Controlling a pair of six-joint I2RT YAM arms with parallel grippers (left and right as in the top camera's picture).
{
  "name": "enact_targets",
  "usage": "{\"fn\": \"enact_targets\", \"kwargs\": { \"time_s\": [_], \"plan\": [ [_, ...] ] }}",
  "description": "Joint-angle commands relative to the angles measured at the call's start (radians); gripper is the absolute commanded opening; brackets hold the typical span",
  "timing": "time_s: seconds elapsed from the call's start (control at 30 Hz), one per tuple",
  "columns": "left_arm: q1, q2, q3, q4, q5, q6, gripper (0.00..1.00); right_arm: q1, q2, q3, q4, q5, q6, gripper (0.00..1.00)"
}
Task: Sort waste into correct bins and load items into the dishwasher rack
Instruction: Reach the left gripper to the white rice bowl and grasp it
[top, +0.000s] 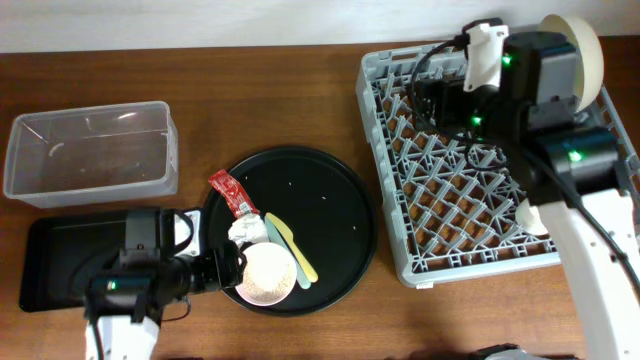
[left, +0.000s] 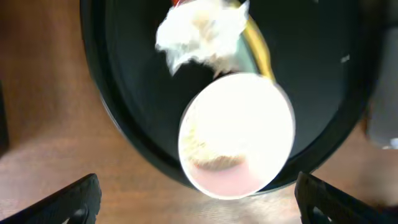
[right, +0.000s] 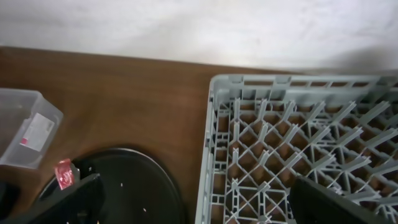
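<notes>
While the left tool (left: 198, 179) hangs low over the near rim of the round black tray (top: 335, 235), its jaws stand wide apart with nothing gripped. The small pinkish-white bowl (left: 236, 134) sits upright on that rim, its near edge lying between them; whether either jaw touches it I cannot tell. A pale speckled residue lies inside the bowl. Just beyond the bowl rests the crumpled tissue wad (left: 199, 31), touching the yellow utensil (top: 292, 250), which lies flat beside the bowl. The red sauce packet (top: 228, 192) lies at the tray's rim on the far side of the wad, and a few loose rice grains (top: 291, 185) dot the bare black surface. Off the round tray, the clear tub (top: 90, 150) and the black rectangular tray (top: 55, 260) sit on the wooden worktop (top: 280, 100), the tub farther back. The right tool (right: 196, 182) hovers above the tray-side edge of the grey rack (right: 261, 143), its jaws likewise spread wide and holding nothing. The cream plate-bowl (top: 582, 50) stands on edge at the rack's far corner, beside the right arm.
</notes>
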Motion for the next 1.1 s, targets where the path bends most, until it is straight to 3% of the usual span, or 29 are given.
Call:
{"fn": "enact_targets", "kwargs": {
  "time_s": [0.0,0.23,0.47,0.6,0.67,0.77,1.0,1.07],
  "plan": [
    [-0.034,0.110,0.008,-0.008,-0.018,-0.001,0.98,-0.007,0.055,0.000,0.000,-0.007,-0.005,0.98],
    [-0.158,0.296,0.008,0.009,-0.031,-0.002,0.84,-0.007,-0.031,0.027,0.056,-0.022,-0.008,0.98],
    [-0.233,0.380,0.008,0.020,-0.192,-0.058,0.82,-0.007,-0.283,0.051,0.105,0.126,-0.060,0.98],
    [-0.233,0.386,0.008,0.042,-0.209,-0.058,0.80,-0.007,-0.349,0.051,0.093,0.136,-0.060,0.98],
    [-0.233,0.388,0.008,0.063,-0.212,-0.058,0.77,-0.007,-0.368,0.051,0.067,0.136,-0.060,0.98],
    [-0.233,0.399,0.008,0.107,-0.212,-0.058,0.63,-0.007,-0.374,0.051,0.037,0.136,-0.060,0.98],
    [-0.233,0.446,0.008,0.167,-0.205,-0.058,0.62,-0.007,-0.332,0.050,0.036,0.136,-0.060,0.98],
    [-0.233,0.459,0.008,0.175,-0.204,-0.058,0.58,-0.007,-0.314,0.050,0.028,0.136,-0.060,0.98]
  ]
}}
